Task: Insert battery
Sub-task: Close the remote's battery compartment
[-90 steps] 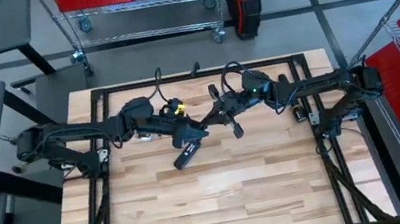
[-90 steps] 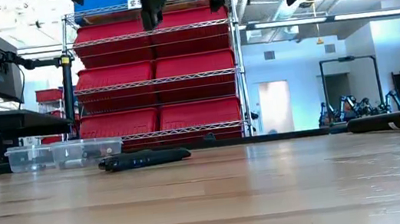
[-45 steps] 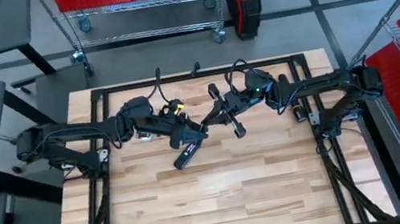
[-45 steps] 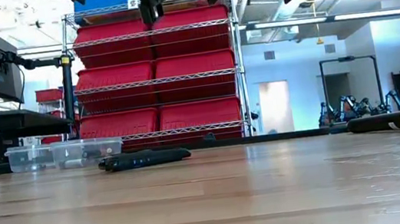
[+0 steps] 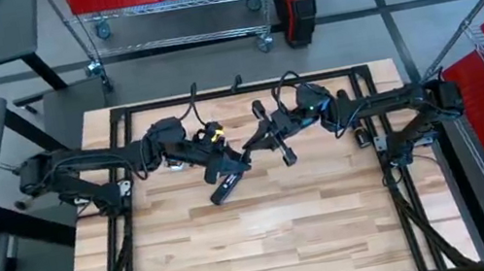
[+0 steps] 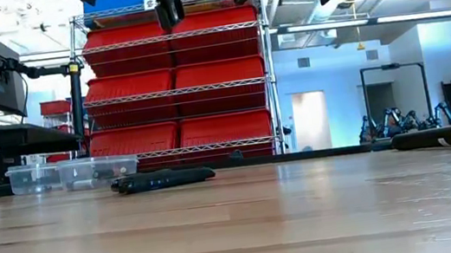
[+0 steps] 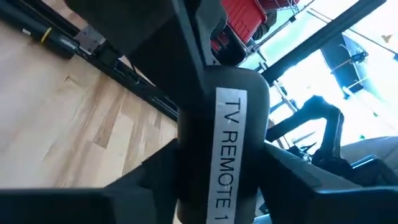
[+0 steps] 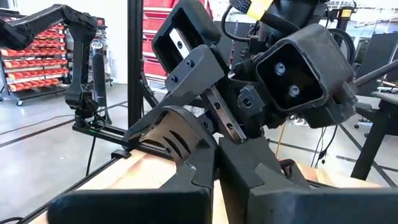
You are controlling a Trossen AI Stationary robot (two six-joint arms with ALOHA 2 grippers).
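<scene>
Left gripper (image 5: 227, 165) was clamped on the black TV remote (image 7: 227, 149), label facing its own camera, so the grip looked solid. It was holding the remote up off the table (image 5: 269, 239), over the back-middle of it, free end angled toward the right gripper.

Compared with a second ago, barely anything had moved. The remote got nudged a hair and the right gripper (image 5: 260, 138) crept in a touch. I'd read that as fine lining-up, with the insert itself not done yet.

Right gripper hung just beside the left one, nose to nose with it and pointed at the remote's upper end. From its wrist camera the fingers (image 8: 186, 186) looked drawn together. I honestly couldn't spot a battery between them, or anywhere else, so whether it was carrying one is a guess. What looked like the remote's open back sat right in front of it, close but not touching as far as I could tell.

Further back, past the table, was a wire shelf (image 5: 167, 10) with red bins (image 6: 174, 63).
</scene>
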